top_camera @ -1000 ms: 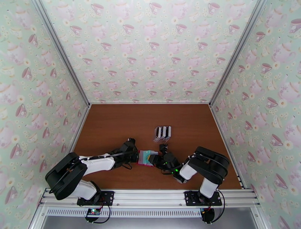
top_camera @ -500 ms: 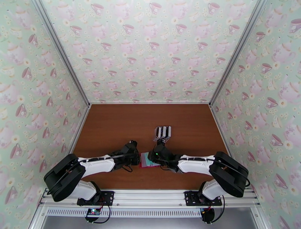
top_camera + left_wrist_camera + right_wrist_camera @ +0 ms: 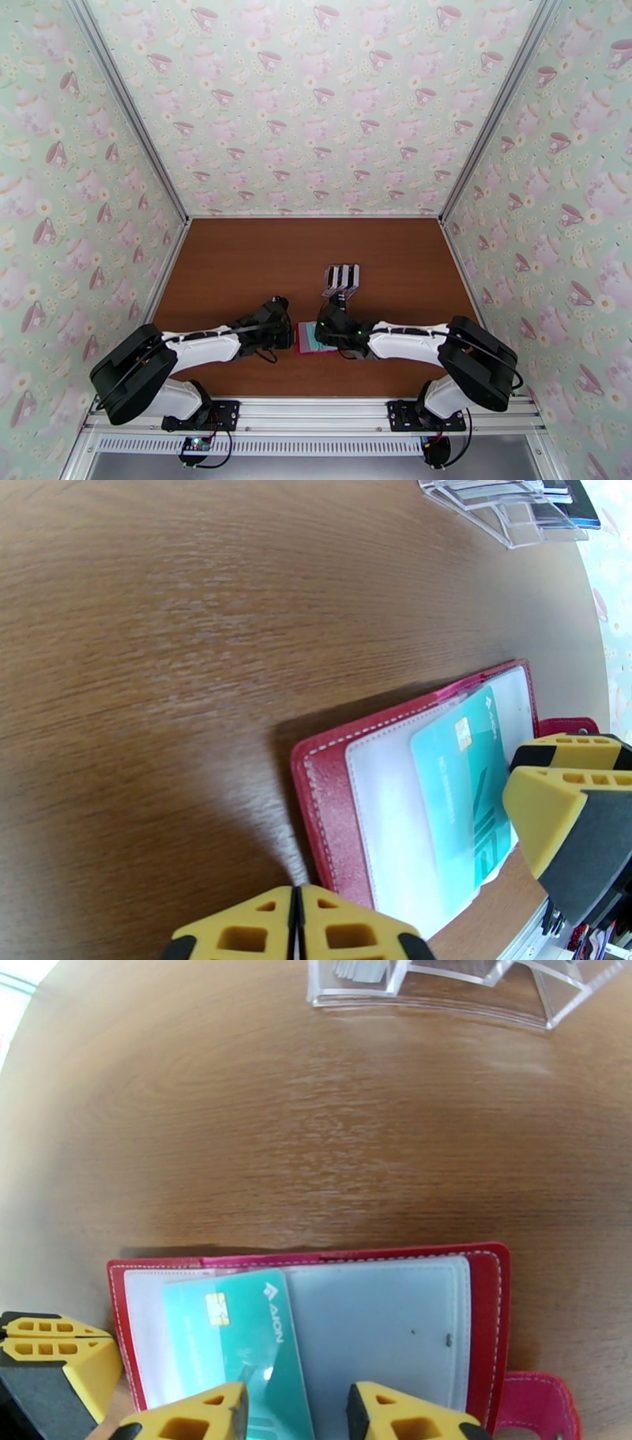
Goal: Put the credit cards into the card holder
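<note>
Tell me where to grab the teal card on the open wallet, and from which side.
Take the teal card by its near short end, which seems to stick out past the near edge of the wallet; the rest lies flat on it. Come in low from the near side.

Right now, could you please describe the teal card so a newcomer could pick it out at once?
On the brown table, in front of the clear rack, a red card holder lies open. The teal card lies on its pale inside, gold chip showing. Only it is teal; the rack's cards look black and white.
</note>
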